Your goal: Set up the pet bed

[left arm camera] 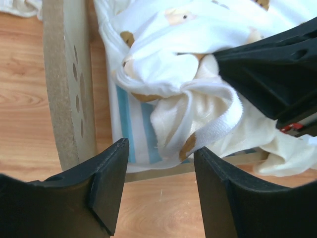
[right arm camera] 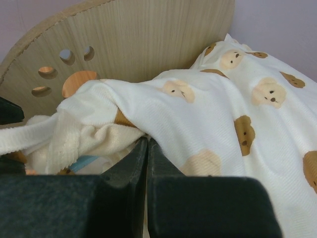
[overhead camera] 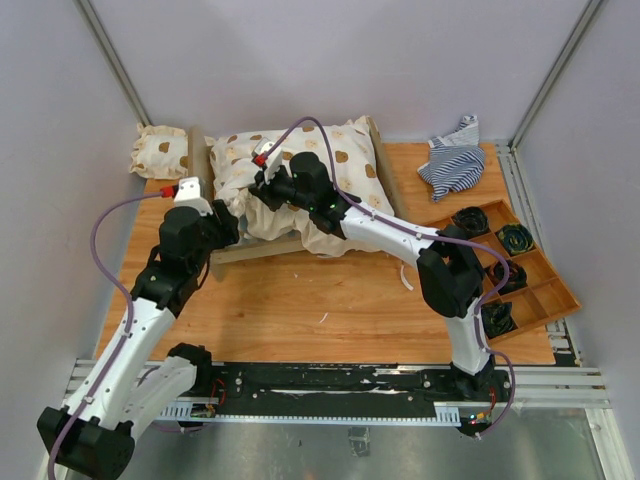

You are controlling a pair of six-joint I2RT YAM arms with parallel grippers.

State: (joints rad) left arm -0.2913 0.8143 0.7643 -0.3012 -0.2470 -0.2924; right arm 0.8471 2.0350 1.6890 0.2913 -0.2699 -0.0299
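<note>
The pet bed of light wood with rounded end boards (overhead camera: 250,252) sits at the far-left part of the wooden bench (overhead camera: 330,300), its long axis running left to right along the far edge and skewed slightly, the left end nearer the arms. A large cream bear-print cushion (overhead camera: 335,160) lies bunched inside it, covering most of the blue-and-white striped base (left arm camera: 124,124) and spilling over the near rail. The right gripper (overhead camera: 262,185) reaches across the bed, jaws pressed together on a fold of that cushion's fabric. The left gripper (left arm camera: 161,148) hovers at the bed's near-left corner, beside the pierced end board (left arm camera: 69,74), jaws well apart and holding nothing. A smaller cream bear-print pillow (overhead camera: 160,152) rests at the far-left corner, just outside the bed. A crumpled blue-and-white striped cloth (overhead camera: 455,160) lies at the far-right corner. Along the right edge an orange-brown compartmented wooden tray (overhead camera: 545,300) holds dark coiled bundles (overhead camera: 517,238), one to a compartment
</note>
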